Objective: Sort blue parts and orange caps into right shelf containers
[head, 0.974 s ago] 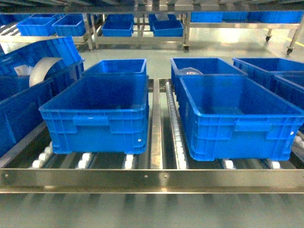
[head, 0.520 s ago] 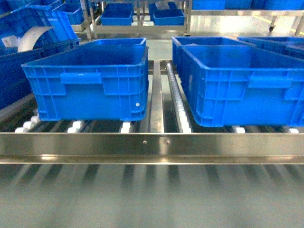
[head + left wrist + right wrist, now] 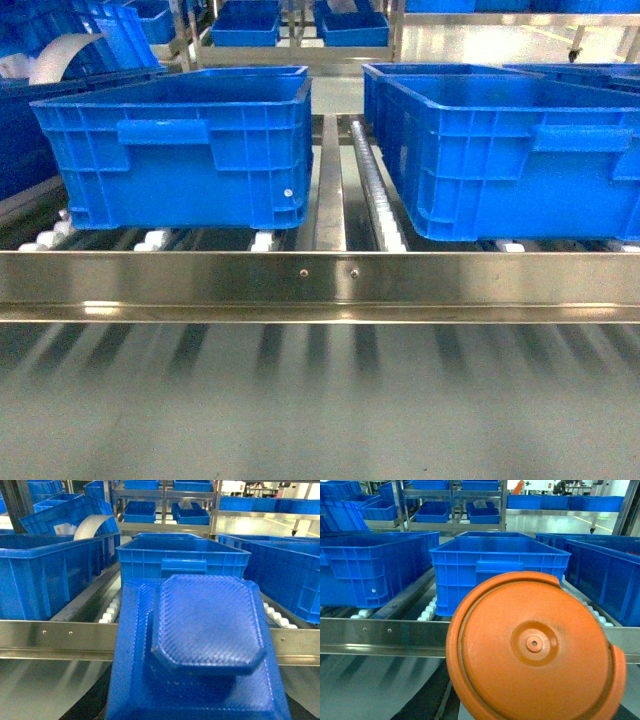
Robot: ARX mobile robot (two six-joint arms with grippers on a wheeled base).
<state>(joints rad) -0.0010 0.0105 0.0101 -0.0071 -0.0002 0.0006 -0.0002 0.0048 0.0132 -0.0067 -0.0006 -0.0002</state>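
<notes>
Apparently each arm carries its piece ready for dropping: blue part (image 3: 205,645) left, orange cap (image 3: 532,647) right (jaws hidden, state unclear), the bin (image 3: 495,560) ahead.

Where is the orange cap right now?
The orange cap fills the lower right of the right wrist view, close to the camera, in front of the steel shelf rail and a blue bin.

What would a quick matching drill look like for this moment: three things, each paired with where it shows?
Things:
1. textured blue plastic part
2. round orange plastic cap
3. stainless steel front rail

Places:
A. fills the right wrist view
B. runs across the head view, below the bright-blue plastic bins
C. fills the left wrist view

Pairs: 1-C, 2-A, 3-B
</notes>
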